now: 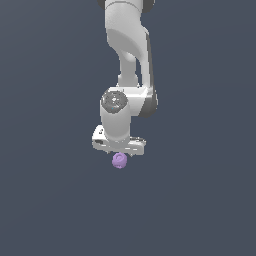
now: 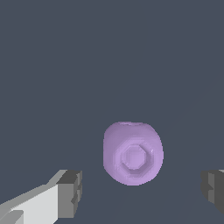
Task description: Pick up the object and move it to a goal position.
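Note:
The object is a small light-purple, bumpy ball with a ringed dimple on its top. In the exterior view the object shows just under the white hand of the arm. My gripper hangs above it and stands open, its two dark fingertips wide apart on either side of the ball, neither touching it. In the exterior view the gripper has its fingers hidden behind the hand, so only the wrist view shows the gap.
A plain dark grey-blue surface fills both views. The white arm comes down from the top of the exterior view. No other object shows.

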Action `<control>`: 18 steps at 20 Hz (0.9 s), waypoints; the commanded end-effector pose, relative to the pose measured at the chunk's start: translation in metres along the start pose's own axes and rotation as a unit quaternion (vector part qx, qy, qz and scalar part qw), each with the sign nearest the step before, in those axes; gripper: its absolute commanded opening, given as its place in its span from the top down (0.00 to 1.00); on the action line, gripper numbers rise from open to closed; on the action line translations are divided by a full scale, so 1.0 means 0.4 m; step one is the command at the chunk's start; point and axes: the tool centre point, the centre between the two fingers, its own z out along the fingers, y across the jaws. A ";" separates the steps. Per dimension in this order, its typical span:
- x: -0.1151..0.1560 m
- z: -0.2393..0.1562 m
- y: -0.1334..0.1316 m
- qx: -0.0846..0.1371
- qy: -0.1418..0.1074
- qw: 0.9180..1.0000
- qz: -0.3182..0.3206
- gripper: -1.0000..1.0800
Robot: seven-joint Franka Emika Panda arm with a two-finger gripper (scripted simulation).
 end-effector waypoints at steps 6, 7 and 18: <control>0.003 0.029 0.005 0.000 -0.005 1.000 0.007 0.04; 0.003 0.030 0.005 0.000 -0.005 1.000 0.007 0.04; -0.001 0.143 0.006 0.000 -0.005 1.000 0.008 0.04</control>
